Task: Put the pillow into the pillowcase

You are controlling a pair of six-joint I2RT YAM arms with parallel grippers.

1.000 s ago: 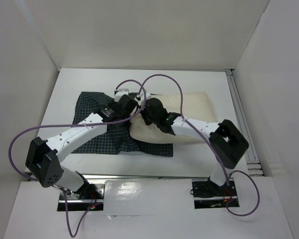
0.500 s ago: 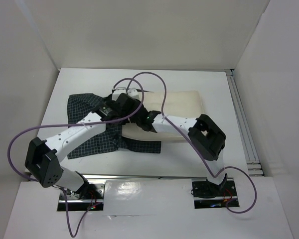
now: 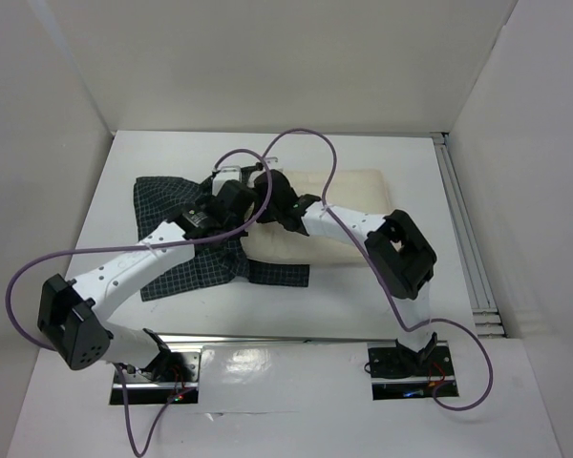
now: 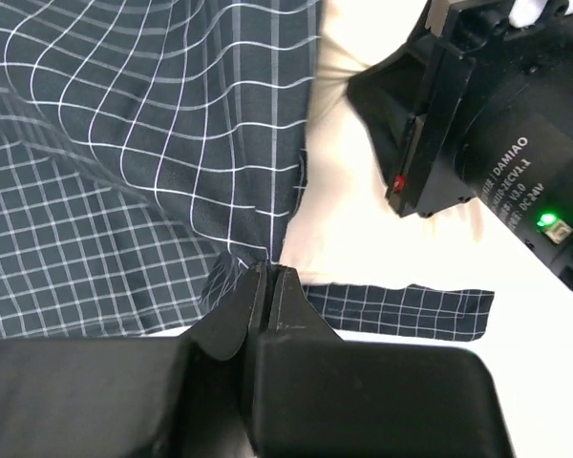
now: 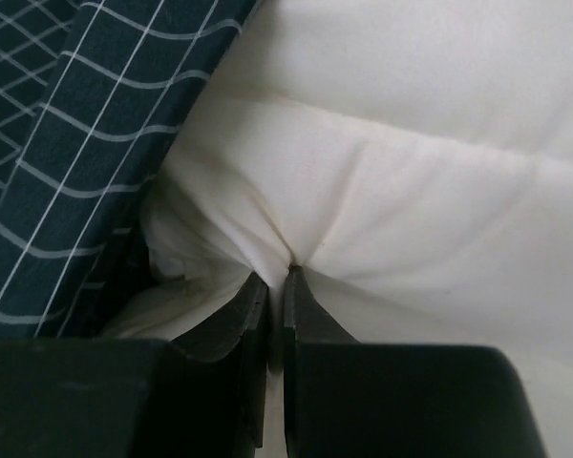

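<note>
Left gripper (image 4: 270,274): jaws closed flat together, pinching the hem of the pillowcase (image 4: 124,191) right at the tips. The checked cloth rose away from the pinch, ahead and to its left. A lower layer of the same cloth lay flat just past the tips, running off to the right.

Right gripper (image 5: 277,279): jaws all but shut on a gathered fold of the pillow (image 5: 411,191), with creases fanning out from the pinch. The case's edge hung just left of this gripper, draped over the cushion's end.

Further out, in the top view, both grippers sat close together at the case's mouth. Most of the pillow lay outside, stretched off behind the right gripper across the bench (image 3: 401,153).

Judged step: early insertion, with only the leading end under the cloth.

The next move seems to call for the right gripper to drive its pinched end deeper while the left holds the hem up and draws it over. The loose cloth may bunch.
</note>
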